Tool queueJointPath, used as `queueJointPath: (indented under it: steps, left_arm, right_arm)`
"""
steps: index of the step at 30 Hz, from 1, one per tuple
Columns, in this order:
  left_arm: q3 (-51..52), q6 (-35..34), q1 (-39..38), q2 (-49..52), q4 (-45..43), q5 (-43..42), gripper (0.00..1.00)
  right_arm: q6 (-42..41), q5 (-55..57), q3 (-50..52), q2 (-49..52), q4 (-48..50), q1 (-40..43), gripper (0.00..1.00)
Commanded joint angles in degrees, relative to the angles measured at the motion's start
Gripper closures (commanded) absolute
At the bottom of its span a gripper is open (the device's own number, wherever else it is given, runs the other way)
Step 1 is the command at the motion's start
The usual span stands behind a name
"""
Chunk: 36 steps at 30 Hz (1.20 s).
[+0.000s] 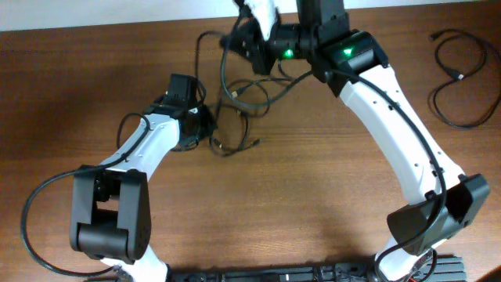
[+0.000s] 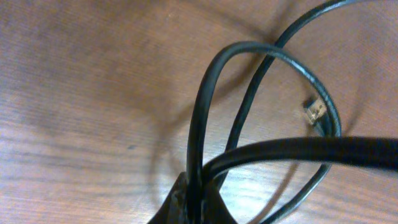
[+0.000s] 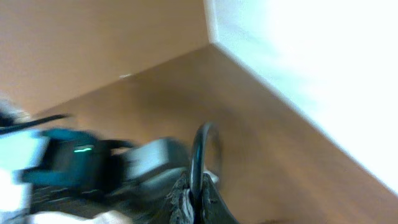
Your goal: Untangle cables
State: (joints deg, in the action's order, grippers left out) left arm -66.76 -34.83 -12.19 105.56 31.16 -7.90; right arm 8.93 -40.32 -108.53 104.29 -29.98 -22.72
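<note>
Tangled bundle: the thin black flexible cables [image 1: 237, 106] are lying in overlapping loops near the middle of the far edge of the brown wooden bench [image 1: 313, 196], between the two arms.
Loose cord: a second thin black looped cord [image 1: 462, 78] is lying well apart near the far right corner, touching nothing else.
Left fingers: the left fingers [image 2: 189, 202] are pinching a strand of the bundle, with two loops arching up from the pinch. A small clear plug end [image 2: 314, 112] is sitting just beyond them.
Right fingers: the right fingers [image 3: 198, 196] are appearing to press together on a narrow upright loop near the far edge, though this view is blurring.
Handling: the cables are looking light, soft and springy. They are probably slipping through any loose pinch and catching at the plugs.
Where to hold: taking a strand close to a crossing, or just behind a plug, is looking best, so the plug can be fed back through its loop.
</note>
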Motion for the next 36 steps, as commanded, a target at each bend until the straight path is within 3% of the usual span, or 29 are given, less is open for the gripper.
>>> queueJointPath:
  steps: [1,3,8,9,11,12,14,16,18,20,24,27,29,33,36]
  left_arm:
    - [-0.07,7.8,5.07,-2.01,7.37,2.14,1.0]
    - [-0.07,7.76,10.36,-2.84,11.82,5.86,0.98]
    - [-0.04,7.74,15.76,-2.82,12.48,5.75,0.59]
    - [-0.04,7.74,15.72,-2.82,13.14,5.46,0.62]
    - [-0.11,9.79,15.67,-2.84,13.73,5.33,0.92]
    - [-0.13,9.94,15.67,-2.84,13.79,5.31,0.99]
    - [-0.15,9.92,15.67,-2.84,13.7,5.29,1.0]
    - [-0.33,10.1,15.61,-3.04,13.81,5.09,1.0]
    - [-4.79,11.96,15.63,-5.7,16.63,4.07,1.0]
    - [-9.66,12.68,15.61,-9.31,17.99,4.09,1.0]
    - [-11.89,12.63,15.61,-16.37,18.49,3.39,1.0]
    - [-11.89,12.7,15.61,-18.01,18.45,0.17,1.0]
    - [-11.89,20.96,15.63,-18.27,18.4,-3.43,1.0]
    - [-11.89,21.27,15.63,-18.29,18.23,-3.5,1.0]
    - [-11.89,19.71,15.63,-18.29,15.85,-3.45,1.0]
  right_arm:
    - [-0.28,32.65,-3.28,-5.05,4.28,6.69,0.96]
    - [-2.38,45.11,-6.97,-9.79,3.43,12.55,0.96]
    - [-2.38,43.65,-7.3,-18.84,-3.1,20.55,0.96]
    - [-2.38,40.41,-7.3,-18.86,-5.92,20.5,0.95]
    - [-2.4,29.77,-7.23,-17.66,-12.44,20.5,0.86]
    - [-2.4,26.36,-7.23,-16.92,-14.1,20.5,0.84]
    - [-2.4,13.38,-7.15,-13.49,-21.07,20.39,0.78]
    - [-2.4,8.81,-7.15,-10.14,-25.9,19.28,0.71]
    - [-2.38,6.03,-7.15,-4.26,-31.95,15.3,0.39]
    - [-2.4,5.97,-7.15,2.05,-34.29,9.92,0.3]
    - [-2.36,3.91,-7.15,13.16,-34.34,0.09,0.29]
    - [-3.85,3.58,-7.15,20.48,-33.2,-4.5,0.21]
    - [-9.77,-2.84,-7.15,21.79,-29.57,-5.14,0.12]
    - [-9.86,-7.08,-7.15,21.81,-24.9,-5.95,0.17]
    - [-4.44,-6.71,-4.5,21.84,-26.75,-10.34,0.2]
